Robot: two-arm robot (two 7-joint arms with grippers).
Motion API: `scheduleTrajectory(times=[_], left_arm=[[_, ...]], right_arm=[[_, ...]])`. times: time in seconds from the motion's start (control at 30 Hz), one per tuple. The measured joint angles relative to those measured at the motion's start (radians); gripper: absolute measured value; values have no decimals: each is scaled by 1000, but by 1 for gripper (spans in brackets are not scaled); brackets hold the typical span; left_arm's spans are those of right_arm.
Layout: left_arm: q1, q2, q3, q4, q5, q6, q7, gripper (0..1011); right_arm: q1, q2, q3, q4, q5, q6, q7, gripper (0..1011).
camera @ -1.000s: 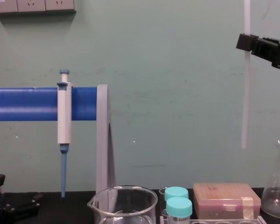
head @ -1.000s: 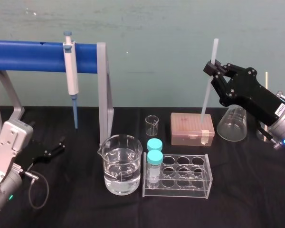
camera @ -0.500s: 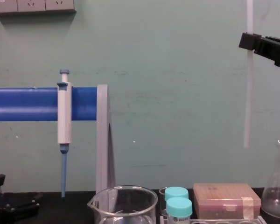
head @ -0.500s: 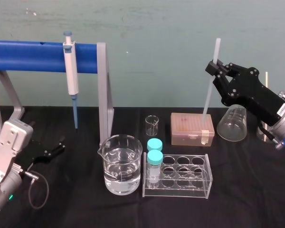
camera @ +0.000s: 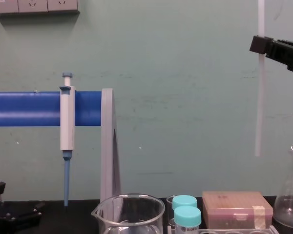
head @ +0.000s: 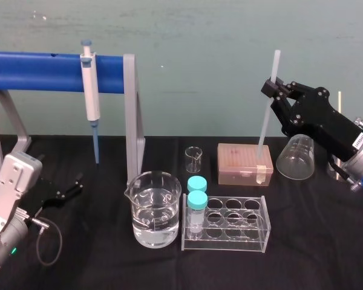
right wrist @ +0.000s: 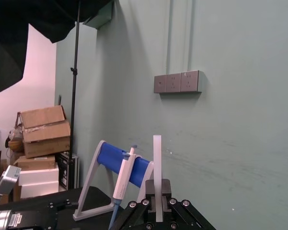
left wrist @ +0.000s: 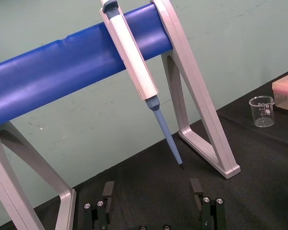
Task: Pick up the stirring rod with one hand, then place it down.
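Right pincer (head: 271, 86): raised above the desk's (head: 327, 241) back right, clamped on the stirring rod (head: 264, 118). Rod: clear of the desk, long axis near upright, lower end over the pink tip box (head: 245, 164). Left pincer (head: 72, 187): parked at the left edge, jaws apart, well apart from the rod.

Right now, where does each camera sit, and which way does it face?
Head: high, facing down at the table; both arms show, right end effector gripping the stirring rod, left end effector parked low.
Chest: low, facing across; right end effector's tip shows.
Left wrist: faces the pipette; own end effector, open, shows.
Right wrist: faces the wall; own end effector shows.
All share the pipette.
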Motion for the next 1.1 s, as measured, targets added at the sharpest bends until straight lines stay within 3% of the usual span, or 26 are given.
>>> scheduleTrajectory(times=[0.63,1.1], left_arm=[[0,0,0,0,0,0,0,1000],[0,0,0,0,0,0,0,1000]], right_arm=[[-16,8,-3,-5,14,1,16,70],[-84,47,-24,52,77,-14,114,70]])
